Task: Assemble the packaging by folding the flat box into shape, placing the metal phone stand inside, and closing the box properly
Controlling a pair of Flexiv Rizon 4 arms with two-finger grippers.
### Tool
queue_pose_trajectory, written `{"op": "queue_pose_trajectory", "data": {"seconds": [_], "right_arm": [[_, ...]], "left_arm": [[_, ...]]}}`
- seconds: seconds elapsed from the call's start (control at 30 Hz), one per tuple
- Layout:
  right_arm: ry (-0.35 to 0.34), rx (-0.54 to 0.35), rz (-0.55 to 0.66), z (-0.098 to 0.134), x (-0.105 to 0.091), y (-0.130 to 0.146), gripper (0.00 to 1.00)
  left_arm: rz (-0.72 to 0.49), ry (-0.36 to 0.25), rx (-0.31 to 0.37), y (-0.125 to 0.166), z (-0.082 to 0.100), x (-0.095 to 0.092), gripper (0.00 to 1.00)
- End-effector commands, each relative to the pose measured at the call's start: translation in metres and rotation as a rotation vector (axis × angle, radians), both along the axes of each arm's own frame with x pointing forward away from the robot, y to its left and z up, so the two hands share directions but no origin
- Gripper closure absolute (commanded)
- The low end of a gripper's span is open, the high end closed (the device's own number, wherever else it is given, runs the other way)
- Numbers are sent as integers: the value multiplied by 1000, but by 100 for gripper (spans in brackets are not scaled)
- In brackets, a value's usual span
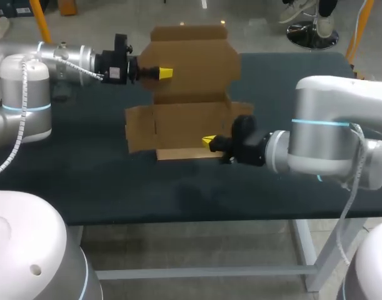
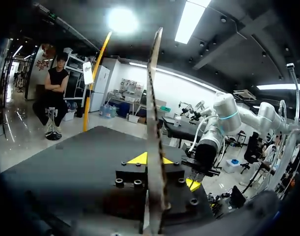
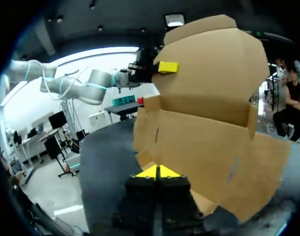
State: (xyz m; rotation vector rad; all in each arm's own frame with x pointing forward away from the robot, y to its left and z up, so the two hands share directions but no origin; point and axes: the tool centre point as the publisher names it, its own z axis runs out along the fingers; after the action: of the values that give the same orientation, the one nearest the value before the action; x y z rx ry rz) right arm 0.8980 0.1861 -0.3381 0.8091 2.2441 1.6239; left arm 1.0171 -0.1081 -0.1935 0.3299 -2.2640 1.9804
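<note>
Two yellow fingertips (image 2: 139,158) of our left gripper (image 2: 153,159) clamp a panel of the cardboard box (image 1: 192,62) from both sides. In the left wrist view we see that panel only edge-on, as a thin upright strip rising between them. Our right gripper (image 3: 158,172) has its tips pressed together at the box's near, lower edge, and we cannot make out whether any cardboard is pinched there. The box sits half unfolded in the middle of the dark table (image 1: 84,181). Its tall far flap is raised where the left gripper holds it, side flaps spread out lower down, and a near flap lies against the table. In the head view our right arm (image 1: 328,125) covers part of the box's right side flap.
</note>
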Motion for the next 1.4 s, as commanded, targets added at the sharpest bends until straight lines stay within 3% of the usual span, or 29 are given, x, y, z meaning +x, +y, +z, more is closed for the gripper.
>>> {"op": "queue_pose_trajectory", "data": {"seconds": [0.03, 0.8, 1.4], "right_arm": [[-39, 14, -61, -18, 10, 24, 100], [34, -46, -132, -66, 16, 43, 100], [69, -36, -150, -88, 26, 44, 100]], "left_arm": [[-9, 1, -3, 1, -2, 2, 100], [-9, 1, -3, 1, -2, 2, 100], [-9, 1, -3, 1, -2, 2, 100]]}}
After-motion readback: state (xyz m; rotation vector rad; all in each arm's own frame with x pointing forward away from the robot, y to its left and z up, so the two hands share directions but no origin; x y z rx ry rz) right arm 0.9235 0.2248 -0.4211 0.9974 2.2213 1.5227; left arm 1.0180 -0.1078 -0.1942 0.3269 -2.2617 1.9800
